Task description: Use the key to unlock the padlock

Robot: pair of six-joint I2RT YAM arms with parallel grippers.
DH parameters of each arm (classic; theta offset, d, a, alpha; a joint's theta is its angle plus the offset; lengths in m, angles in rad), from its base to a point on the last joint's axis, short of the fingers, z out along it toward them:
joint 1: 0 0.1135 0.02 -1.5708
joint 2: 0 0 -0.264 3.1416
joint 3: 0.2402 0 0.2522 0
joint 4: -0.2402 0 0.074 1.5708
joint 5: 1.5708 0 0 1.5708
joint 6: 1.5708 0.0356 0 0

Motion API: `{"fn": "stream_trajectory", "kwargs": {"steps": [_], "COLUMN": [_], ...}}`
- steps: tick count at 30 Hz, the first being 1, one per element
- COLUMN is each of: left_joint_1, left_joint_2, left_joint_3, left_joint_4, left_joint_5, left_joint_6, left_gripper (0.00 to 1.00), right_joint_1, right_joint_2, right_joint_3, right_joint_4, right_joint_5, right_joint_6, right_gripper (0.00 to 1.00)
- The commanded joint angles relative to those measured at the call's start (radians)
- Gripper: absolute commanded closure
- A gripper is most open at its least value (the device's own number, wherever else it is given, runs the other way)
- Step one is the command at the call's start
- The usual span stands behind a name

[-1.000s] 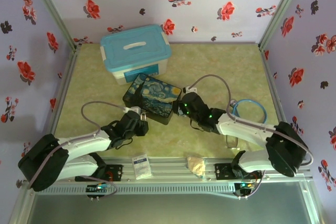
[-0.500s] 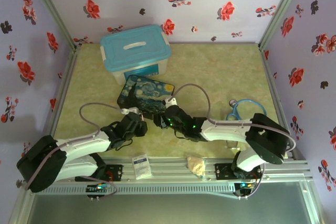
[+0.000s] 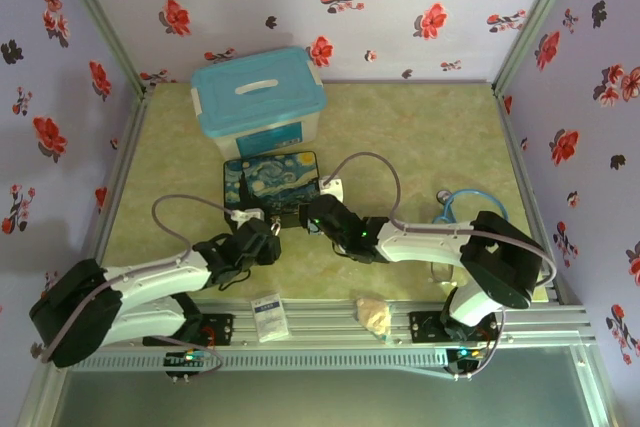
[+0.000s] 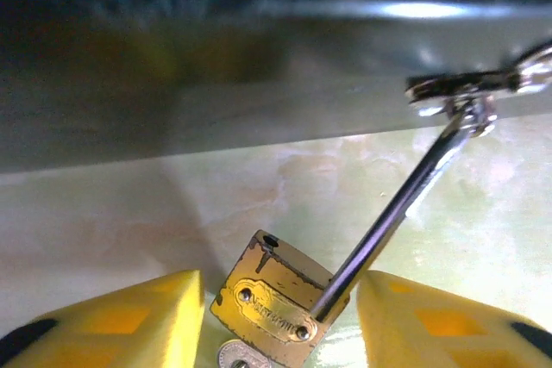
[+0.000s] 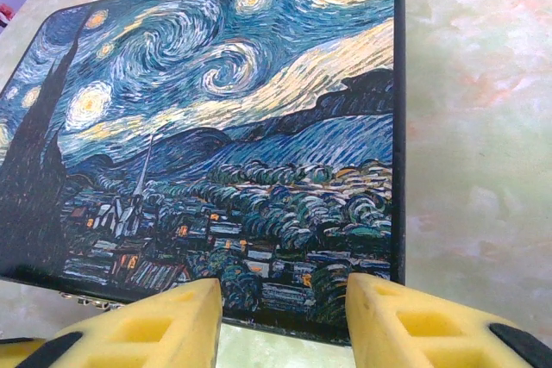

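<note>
Seen from above, the painted box [image 3: 272, 184] lies on the surface [image 3: 430, 137], with the left claw [image 3: 265, 239] at its near edge and the right claw [image 3: 316, 213] at its near right corner, seemingly bracing it. From the left wrist, that claw's yellow pads [image 4: 121, 321] stand apart on either side of the brass padlock [image 4: 263, 295], whose shackle [image 4: 397, 204] hooks through the box's clasp [image 4: 470, 88]; the padlock's stamped plate is too blurred to read. From the right wrist, the right claw is open and empty at the lid's edge.
</note>
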State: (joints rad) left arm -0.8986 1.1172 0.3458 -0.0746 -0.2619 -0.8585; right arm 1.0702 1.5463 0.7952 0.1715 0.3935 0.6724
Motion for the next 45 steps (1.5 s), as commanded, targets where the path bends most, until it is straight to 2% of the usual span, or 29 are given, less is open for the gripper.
{"fn": "stream_trajectory", "kwargs": {"steps": [1,6,12,17,20,27,31,36,45], "left_joint_1": [-0.002,0.04,0.079,0.112,0.113,0.115,0.109,0.031,0.008], "left_joint_2": [-0.073,-0.15,-0.131,-0.16,-0.178,-0.117,-0.064,-0.004,0.145], "left_joint_3": [-0.04,-0.083,-0.144,-0.155,-0.149,-0.123,-0.105,-0.066,0.002], "left_joint_4": [0.015,0.024,0.097,0.154,0.161,0.18,0.165,0.126,0.119], "left_joint_5": [-0.016,0.09,0.092,0.12,0.131,0.141,0.119,-0.026,-0.151], "left_joint_6": [0.068,0.166,0.176,0.241,0.258,0.288,0.298,0.285,0.248], "left_gripper": [0.42,0.41,0.5,0.6,0.59,0.56,0.57,0.57,0.57], "right_joint_1": [-0.009,-0.007,0.001,0.001,0.001,0.001,0.002,0.001,0.003], "right_joint_2": [-0.006,-0.003,-0.042,-0.075,-0.08,-0.081,-0.084,-0.088,-0.106], "right_joint_3": [-0.013,-0.021,-0.051,-0.07,-0.08,-0.106,-0.105,-0.119,-0.145], "right_joint_4": [-0.085,-0.068,-0.026,-0.022,-0.024,-0.002,-0.016,-0.017,-0.02], "right_joint_5": [0.018,-0.009,-0.013,-0.017,-0.016,-0.009,-0.008,-0.005,0.015], "right_joint_6": [-0.004,0.004,-0.027,-0.031,-0.026,-0.011,-0.017,-0.014,0.0], "right_gripper": [0.57,0.57,0.59,0.61,0.62,0.62,0.62,0.62,0.62]}}
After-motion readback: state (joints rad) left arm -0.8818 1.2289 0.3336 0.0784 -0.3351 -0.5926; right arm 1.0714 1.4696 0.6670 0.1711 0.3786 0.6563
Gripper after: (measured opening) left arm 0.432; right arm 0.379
